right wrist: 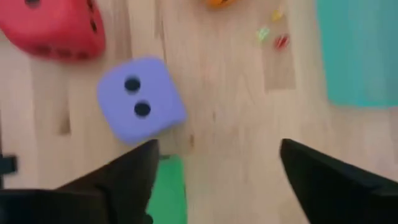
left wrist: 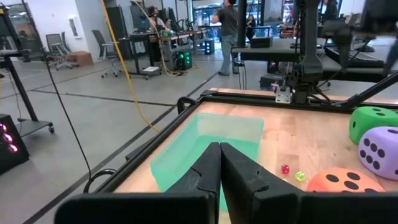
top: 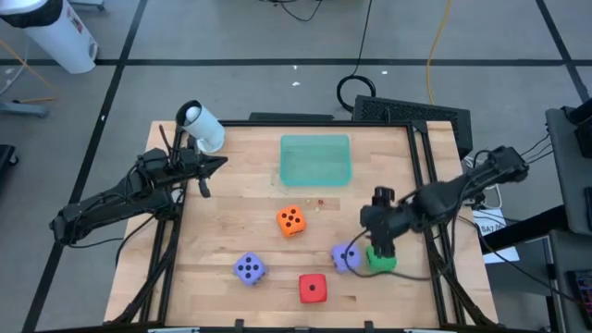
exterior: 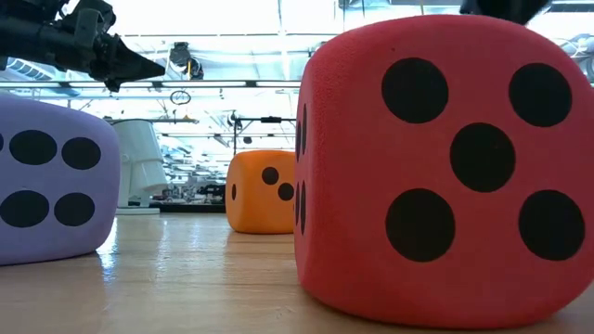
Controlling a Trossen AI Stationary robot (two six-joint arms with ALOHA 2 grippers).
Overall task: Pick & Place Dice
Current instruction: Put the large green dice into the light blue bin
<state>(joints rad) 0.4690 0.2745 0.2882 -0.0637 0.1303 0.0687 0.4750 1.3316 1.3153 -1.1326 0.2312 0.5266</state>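
Five dice rest flat on the wooden table: orange (top: 291, 220), red (top: 313, 288), green (top: 382, 262) and two purple ones (top: 249, 268) (top: 346, 257). The teal tray (top: 315, 159) lies toward the far edge. My right gripper (top: 379, 242) is open and hovers over the green die (right wrist: 168, 190). That die shows beside one finger, next to the purple die (right wrist: 142, 99). The finger does not touch it. My left gripper (left wrist: 219, 146) is shut and waits at the table's far left (top: 211, 166), pointing at the tray (left wrist: 205, 146).
A few tiny coloured bits (top: 321, 202) lie between the tray and the orange die. A white cylinder (top: 201, 125) stands at the far-left corner. A black frame rims the table. People (left wrist: 230, 18) stand in the room beyond. The red die (exterior: 445, 167) fills the right half of the low view.
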